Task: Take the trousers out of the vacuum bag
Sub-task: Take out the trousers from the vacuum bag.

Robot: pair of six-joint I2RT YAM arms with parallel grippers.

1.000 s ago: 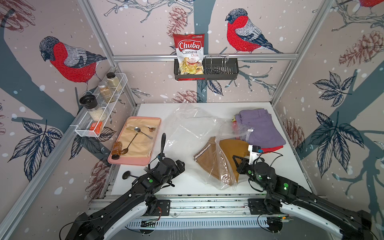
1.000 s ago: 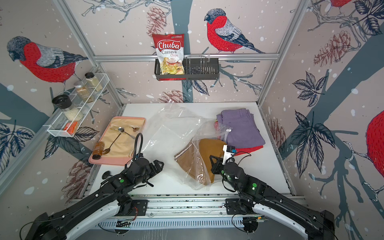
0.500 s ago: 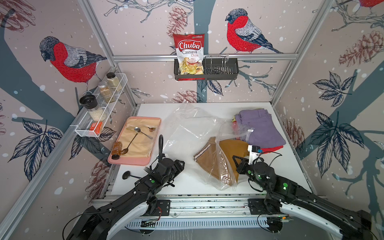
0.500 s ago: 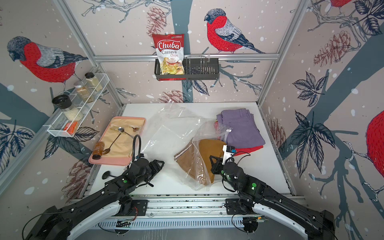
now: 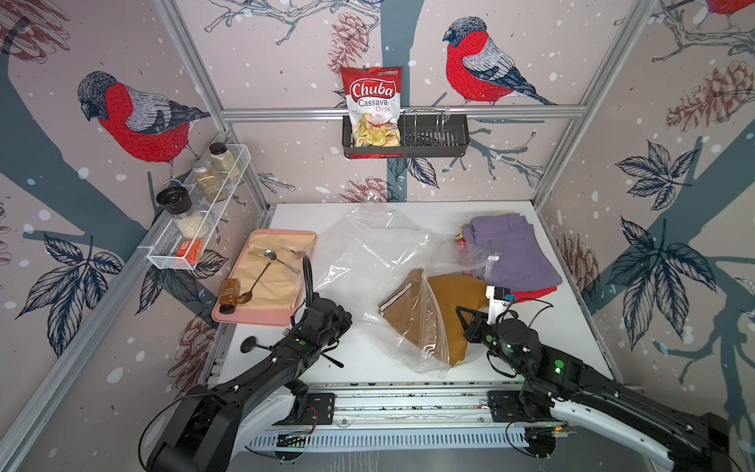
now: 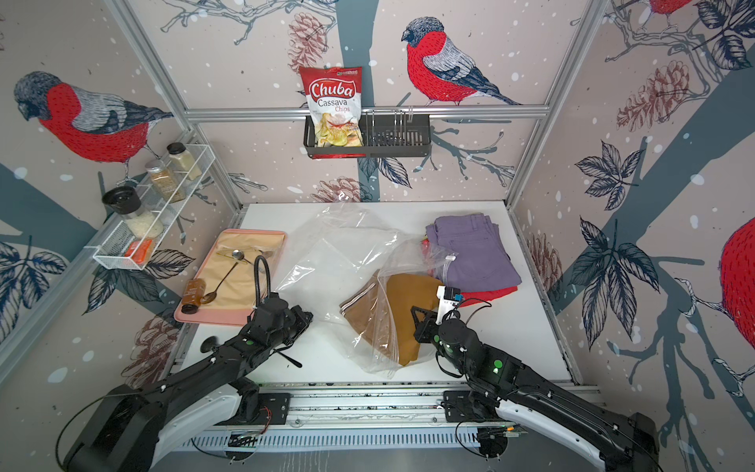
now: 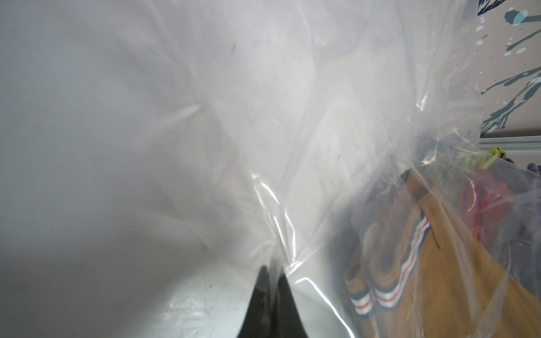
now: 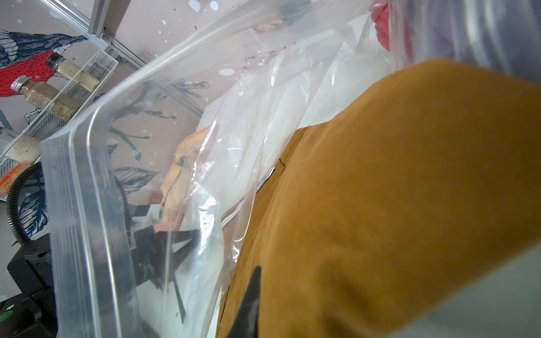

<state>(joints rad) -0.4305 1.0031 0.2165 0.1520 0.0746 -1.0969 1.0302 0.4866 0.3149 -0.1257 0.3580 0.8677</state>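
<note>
Vacuum bag [image 5: 367, 261] on white tabletop [image 5: 441, 214], bird-print walls [image 5: 286, 61] around

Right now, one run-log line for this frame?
left jaws: shut on vacuum bag | right jaws: shut on mustard trousers | extraction: partly out

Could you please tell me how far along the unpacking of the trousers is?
Done: folded purple trousers atop red ones lie largely outside. In hand: left gripper pinches the clear crinkly plastic vacuum bag; right gripper seems clamped on mustard-brown striped-waistband trousers. Left: pulling those out.
</note>
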